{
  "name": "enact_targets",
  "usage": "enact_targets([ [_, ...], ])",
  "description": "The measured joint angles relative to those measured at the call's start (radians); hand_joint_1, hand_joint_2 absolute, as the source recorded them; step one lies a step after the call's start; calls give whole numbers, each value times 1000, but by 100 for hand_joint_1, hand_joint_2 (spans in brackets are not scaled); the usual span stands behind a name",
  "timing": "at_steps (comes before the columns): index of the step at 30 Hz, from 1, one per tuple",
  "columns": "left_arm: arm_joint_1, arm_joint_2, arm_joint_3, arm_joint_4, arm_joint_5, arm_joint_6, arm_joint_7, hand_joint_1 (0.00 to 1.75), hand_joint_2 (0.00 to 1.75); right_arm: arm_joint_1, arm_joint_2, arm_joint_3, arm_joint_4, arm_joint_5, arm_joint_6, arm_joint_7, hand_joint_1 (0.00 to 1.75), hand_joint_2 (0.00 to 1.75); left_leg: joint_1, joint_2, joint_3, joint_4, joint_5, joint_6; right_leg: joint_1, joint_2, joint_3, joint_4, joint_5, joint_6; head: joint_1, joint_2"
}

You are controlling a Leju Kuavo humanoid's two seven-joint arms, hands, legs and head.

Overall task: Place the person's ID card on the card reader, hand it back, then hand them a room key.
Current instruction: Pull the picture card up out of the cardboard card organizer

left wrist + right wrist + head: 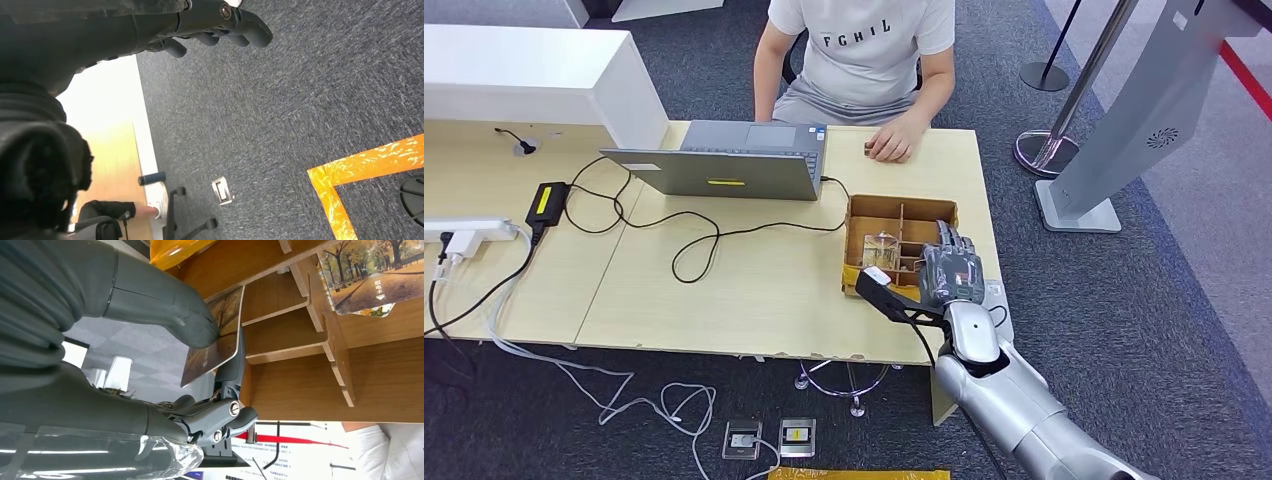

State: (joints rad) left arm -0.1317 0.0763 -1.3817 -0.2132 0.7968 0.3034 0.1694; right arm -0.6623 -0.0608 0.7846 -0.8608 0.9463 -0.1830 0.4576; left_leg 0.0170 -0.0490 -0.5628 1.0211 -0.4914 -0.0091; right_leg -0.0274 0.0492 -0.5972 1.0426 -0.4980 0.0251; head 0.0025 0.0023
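Observation:
A wooden compartment box [854, 215] stands at the table's right end, and my right hand [951, 270] hovers over its near right corner. Close up, the thumb [165, 310] and a finger pinch a room key card [212, 347] printed with autumn trees, upright at the edge of a box [300, 385] compartment. Another key card [375, 275] lies flat in a neighbouring compartment. My left hand [215, 25] hangs over the carpet with loosely bent fingers and nothing in it. The person [864, 50] sits across the table, one hand [889, 143] resting on the tabletop.
An open grey laptop [734, 160] sits mid-table with black cables and an adapter [546, 203] to its left. A white power strip [464, 235] lies at the left edge. Two small devices [769, 438] lie on the carpet below the table. A silver stand [1124, 110] rises at right.

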Motion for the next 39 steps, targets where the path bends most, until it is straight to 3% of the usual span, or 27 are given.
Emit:
enact_targets([
  [23,0,0,0,0,-22,-7,0,0,0,24,4,-18,12,-38,-33,-15,175,175,0,0,1,0,0,0,0,0,0,0,0,0,0,0],
  [29,1,0,0,0,-25,-7,0,0,0,30,6,-42,-30,-96,-177,-70,175,175,0,0,0,0,0,0,0,0,0,0,0,0,0,0],
  [39,1,-2,0,0,-49,-2,-11,0,0,-47,4,-53,-228,-93,-268,-102,175,175,0,1,1,0,0,0,0,1,0,0,0,0,0,0],
])
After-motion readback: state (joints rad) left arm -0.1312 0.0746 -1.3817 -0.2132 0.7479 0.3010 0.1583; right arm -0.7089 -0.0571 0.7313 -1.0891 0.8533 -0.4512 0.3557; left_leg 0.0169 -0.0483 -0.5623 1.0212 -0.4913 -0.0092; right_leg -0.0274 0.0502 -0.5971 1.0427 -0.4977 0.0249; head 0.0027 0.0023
